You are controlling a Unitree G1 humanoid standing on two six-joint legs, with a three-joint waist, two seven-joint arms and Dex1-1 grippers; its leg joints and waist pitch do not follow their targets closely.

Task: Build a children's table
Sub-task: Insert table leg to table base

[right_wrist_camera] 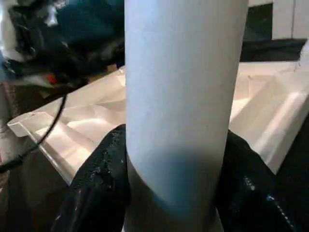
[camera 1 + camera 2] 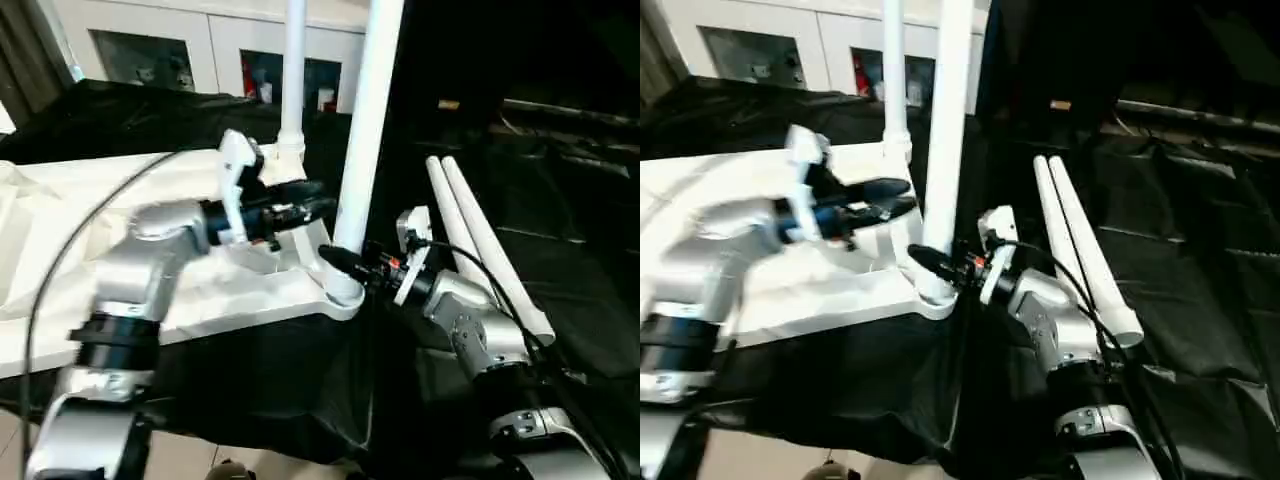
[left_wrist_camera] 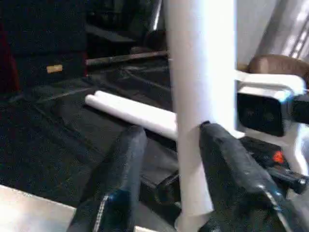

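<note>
Right gripper (image 2: 335, 258) pinching upright leg (image 2: 365, 140) seated in tabletop (image 2: 60, 220) corner socket (image 2: 343, 296) | left gripper (image 2: 305, 200) spread beside same leg | second leg (image 2: 293, 70) upright in far socket | two legs (image 2: 485, 240) loose on bench's black cloth (image 2: 560, 210)

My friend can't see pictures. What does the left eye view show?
Two robot grippers meet at a white table leg standing upright in a corner socket of the upside-down tabletop. The right gripper clamps it low down; the left gripper is beside it. Another leg stands behind, and two more lie on black cloth.
</note>
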